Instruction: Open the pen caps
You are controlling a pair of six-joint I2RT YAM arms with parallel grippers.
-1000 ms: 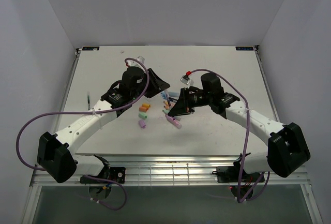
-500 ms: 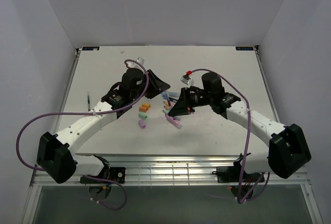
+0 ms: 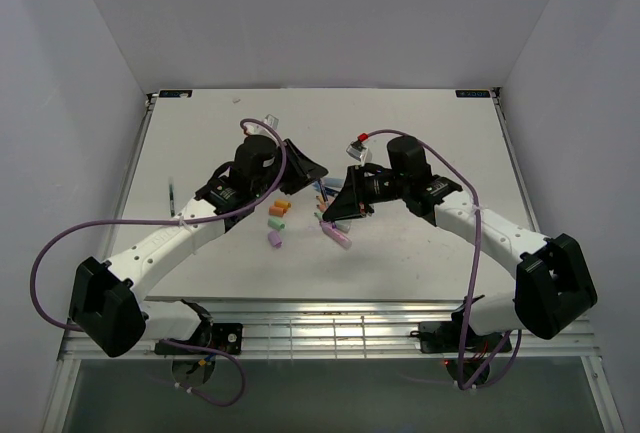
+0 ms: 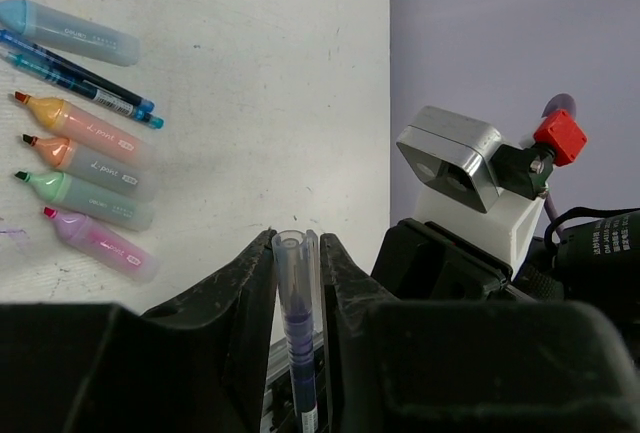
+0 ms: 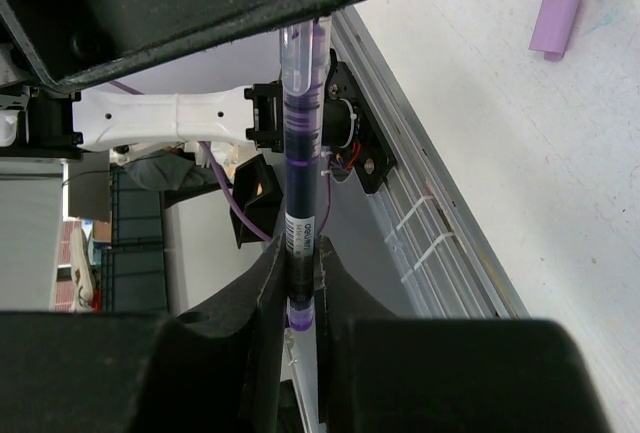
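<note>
A thin dark blue pen hangs in the air between my two grippers. My right gripper is shut on its labelled barrel near the rear end. The pen's clear cap stands between the jaws of my left gripper, which are still closing on it. In the top view both grippers meet over the table's middle, left gripper and right gripper. On the table lie uncapped highlighters: orange, green and pink, beside thin blue pens.
Loose caps lie left of the grippers: orange, green and purple. A light blue highlighter lies beyond the thin pens. One thin pen lies alone at the far left. The table's front rail runs along its near edge.
My left gripper's jaws have closed in on the pen's cap. Both arms have shifted slightly, the right gripper tilting a little up and back.
</note>
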